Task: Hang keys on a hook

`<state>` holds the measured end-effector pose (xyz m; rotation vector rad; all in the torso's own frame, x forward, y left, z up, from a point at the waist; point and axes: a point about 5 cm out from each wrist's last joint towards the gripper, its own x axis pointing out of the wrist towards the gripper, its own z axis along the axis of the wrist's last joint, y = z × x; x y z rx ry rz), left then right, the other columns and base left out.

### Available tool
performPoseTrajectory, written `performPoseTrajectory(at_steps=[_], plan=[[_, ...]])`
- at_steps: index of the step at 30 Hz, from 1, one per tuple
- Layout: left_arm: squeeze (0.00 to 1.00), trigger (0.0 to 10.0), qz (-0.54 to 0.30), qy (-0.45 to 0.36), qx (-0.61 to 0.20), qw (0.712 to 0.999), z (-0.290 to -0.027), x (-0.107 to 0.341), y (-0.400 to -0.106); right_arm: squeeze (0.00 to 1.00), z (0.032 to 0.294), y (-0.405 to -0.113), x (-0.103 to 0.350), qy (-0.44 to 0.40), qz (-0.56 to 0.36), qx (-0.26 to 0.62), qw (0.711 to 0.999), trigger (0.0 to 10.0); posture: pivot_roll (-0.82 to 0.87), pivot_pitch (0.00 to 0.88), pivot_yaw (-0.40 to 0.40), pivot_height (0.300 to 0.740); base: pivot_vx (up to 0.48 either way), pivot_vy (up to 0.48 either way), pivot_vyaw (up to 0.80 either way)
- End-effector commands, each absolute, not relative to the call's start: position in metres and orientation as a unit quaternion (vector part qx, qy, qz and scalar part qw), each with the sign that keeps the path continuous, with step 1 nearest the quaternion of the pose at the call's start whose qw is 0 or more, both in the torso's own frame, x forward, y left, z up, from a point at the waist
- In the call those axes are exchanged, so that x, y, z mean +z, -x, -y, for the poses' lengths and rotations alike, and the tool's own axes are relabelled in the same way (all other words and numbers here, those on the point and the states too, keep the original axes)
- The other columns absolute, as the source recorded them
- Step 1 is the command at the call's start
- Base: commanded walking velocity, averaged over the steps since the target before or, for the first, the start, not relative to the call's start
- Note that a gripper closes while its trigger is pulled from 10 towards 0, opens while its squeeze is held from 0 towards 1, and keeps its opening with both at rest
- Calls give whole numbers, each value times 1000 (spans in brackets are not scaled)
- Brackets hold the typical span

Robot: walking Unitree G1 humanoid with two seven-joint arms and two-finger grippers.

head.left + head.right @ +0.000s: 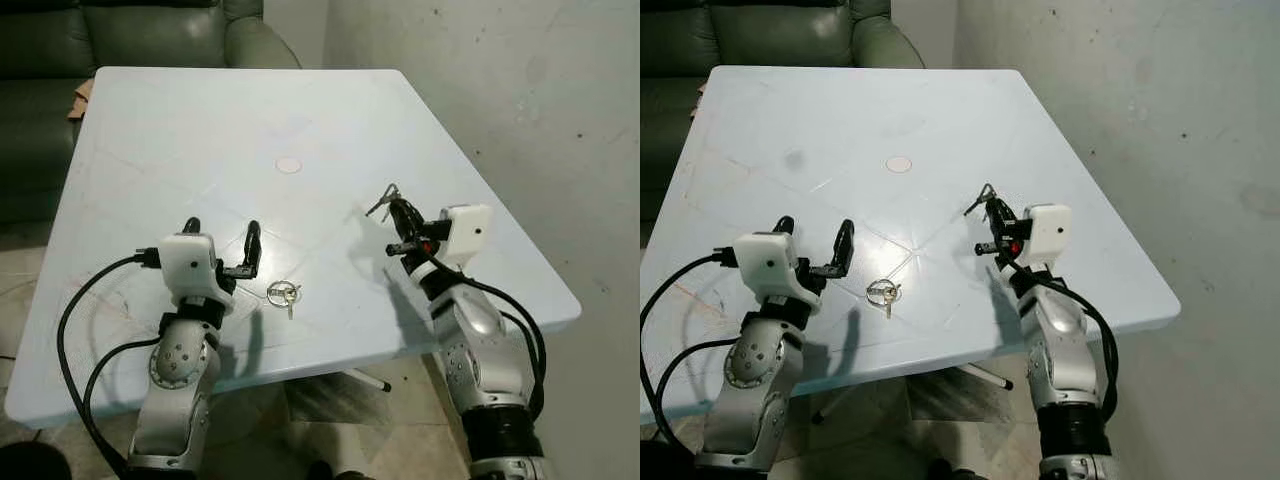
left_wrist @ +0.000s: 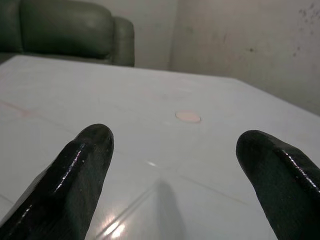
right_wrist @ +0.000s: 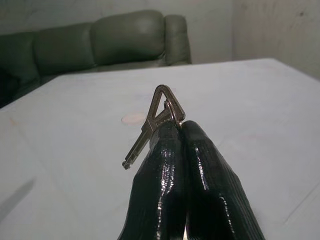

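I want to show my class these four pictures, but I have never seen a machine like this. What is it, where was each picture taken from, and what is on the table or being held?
This is a humanoid robot with two silver arms, each ending in a gripper of two long black fingers. The two wide pictures come from a stereo camera on its head, looking down at a pale blue table; a green sofa stands behind it. The two close-up pictures come from cameras on the wrists, looking along each gripper's fingers.

The left gripper hovers open over the table, holding nothing. The right gripper is shut on a key with a triangular head, lifted above the table. A second key on a ring lies on the table between the arms. Farther back on the tabletop is a small round pale disc.
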<state>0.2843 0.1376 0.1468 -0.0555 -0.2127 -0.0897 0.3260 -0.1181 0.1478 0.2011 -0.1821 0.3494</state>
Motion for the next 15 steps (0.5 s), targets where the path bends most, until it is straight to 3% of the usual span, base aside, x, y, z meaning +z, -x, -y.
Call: performPoseTrajectory(at_steps=[1,15], plan=[[0,10000,96,22,-46,994,-136,144,-286,0,114,-323,149,-100,98,177,974,10000,8,135,-75,740,0,0,0],[0,10000,93,13,-23,995,-139,144,-285,0,121,-318,143,-92,91,166,978,10000,-1,131,-68,740,0,0,0]])
